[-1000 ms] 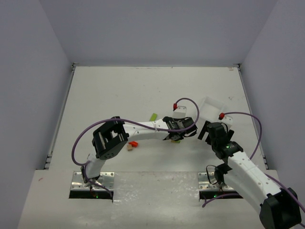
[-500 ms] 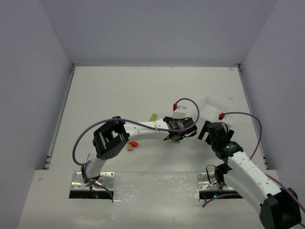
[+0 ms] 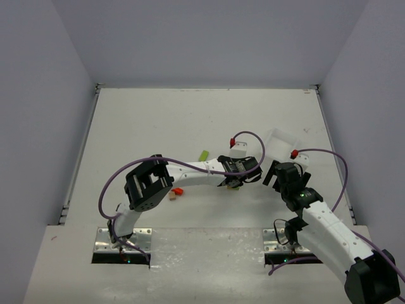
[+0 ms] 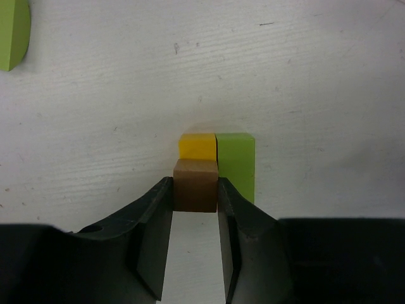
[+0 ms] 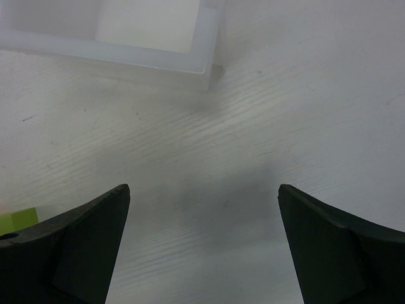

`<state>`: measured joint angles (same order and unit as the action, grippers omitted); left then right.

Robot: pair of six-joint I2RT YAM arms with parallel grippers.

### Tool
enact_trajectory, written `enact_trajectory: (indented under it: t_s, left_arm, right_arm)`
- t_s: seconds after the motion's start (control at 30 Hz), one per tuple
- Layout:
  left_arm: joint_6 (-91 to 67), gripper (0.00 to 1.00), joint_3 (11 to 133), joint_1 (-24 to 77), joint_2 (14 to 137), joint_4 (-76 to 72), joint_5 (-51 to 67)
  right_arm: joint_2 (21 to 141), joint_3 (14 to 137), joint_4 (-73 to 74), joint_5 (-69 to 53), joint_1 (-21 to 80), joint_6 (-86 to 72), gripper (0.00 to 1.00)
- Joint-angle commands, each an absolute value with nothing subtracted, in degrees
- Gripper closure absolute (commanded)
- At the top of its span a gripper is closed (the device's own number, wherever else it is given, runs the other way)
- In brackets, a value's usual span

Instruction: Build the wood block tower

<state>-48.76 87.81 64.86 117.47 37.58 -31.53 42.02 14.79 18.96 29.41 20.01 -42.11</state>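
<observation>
left wrist view showed the left gripper (image 4: 194, 190) closed narrow on a brown block (image 4: 196, 185), one finger flat against each side face, a square grip that would likely keep the block level for setting down. just beyond it sat a yellow block (image 4: 197, 146), with a green block (image 4: 236, 166) touching the yellow one's right side. the pair looked like the start of the tower, and the brown block seemed lined up with the yellow one, probably to go against or onto it. whether the brown block hung above the table (image 4: 95, 114) or rested on something could not be told from this angle. another green piece (image 4: 12, 31) lay well apart at the far left. in the top view a red block (image 3: 178, 190) and a tan block (image 3: 171, 196) lay together off to the left of that spot, spare stock not yet stacked. the right gripper (image 5: 204, 190) stood wide and empty over bare table near a corner of the tray (image 5: 158, 60), apparently kept aside so it would not crowd the placement.
</observation>
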Motion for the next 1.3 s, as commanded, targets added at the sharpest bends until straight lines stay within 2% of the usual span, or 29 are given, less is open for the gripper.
enact_trajectory:
  t_s: [0.0, 0.7, 1.27]
  left_arm:
    - [-49.8, 0.69, 89.8, 65.4, 117.6, 36.8, -32.3]
    - [-50.5, 0.6, 88.2, 65.6, 116.1, 36.4, -30.8]
    - [-50.4, 0.6, 87.3, 66.1, 115.0, 36.0, -30.0]
  right_arm:
    - [41.5, 14.8, 18.4, 30.9, 19.9, -43.2, 0.01]
    - [41.7, 14.8, 18.4, 31.4, 19.9, -43.2, 0.01]
    - [41.8, 14.9, 18.4, 31.6, 19.9, -43.2, 0.01]
